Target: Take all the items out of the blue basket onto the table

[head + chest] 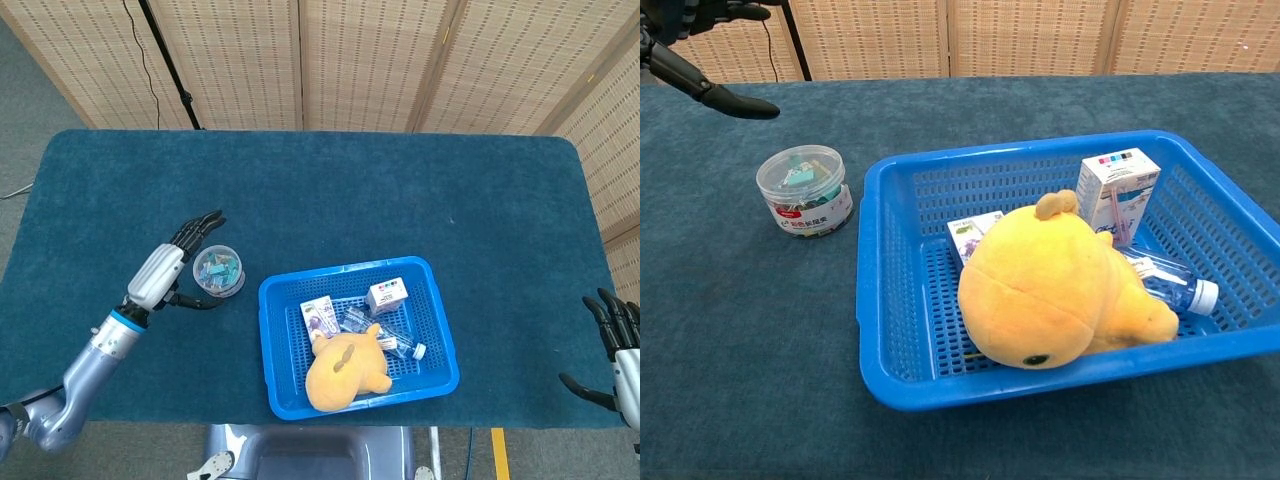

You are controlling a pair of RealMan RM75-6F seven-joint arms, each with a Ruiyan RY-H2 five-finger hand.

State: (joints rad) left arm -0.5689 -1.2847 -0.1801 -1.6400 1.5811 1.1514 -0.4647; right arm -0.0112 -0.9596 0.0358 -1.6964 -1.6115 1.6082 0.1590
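left hand point(172, 270): fingers spread apart, holding nothing; hovers just left of the clear jar, thumb curving under toward it, no clear contact. Chest view shows only dark fingertips point(738, 105) at the top left corner, above and behind the jar.
right hand point(618, 352): at far right edge of head view, off the counter's corner; fingers apart, nothing in them. Out of chest view.
clear jar point(218, 271): round lidded plastic tub with small coloured bits inside, red-and-white label; upright on the counter, just left of the basket, not touching it.
blue basket point(432, 295): rectangular mesh tray near the front edge of the counter, slightly rotated.
yellow plush point(1055, 285): big soft toy, fills the front middle of the basket, lying on its side, eye toward the front wall; covers part of the flat pack and the bottle.
white carton point(1118, 192): small box with colour squares on top, upright at the back right of the basket, just behind the plush.
flat pack point(973, 235): white packet with purple print, left of centre in the basket, lower part hidden under the plush.
bottle point(1175, 284): clear plastic, white cap, lying on its side at the right of the basket, cap pointing to the right wall, neck end free of the plush.
counter point(400, 200): dark teal cloth surface.
background: woven screen panels point(370, 60) behind the counter.
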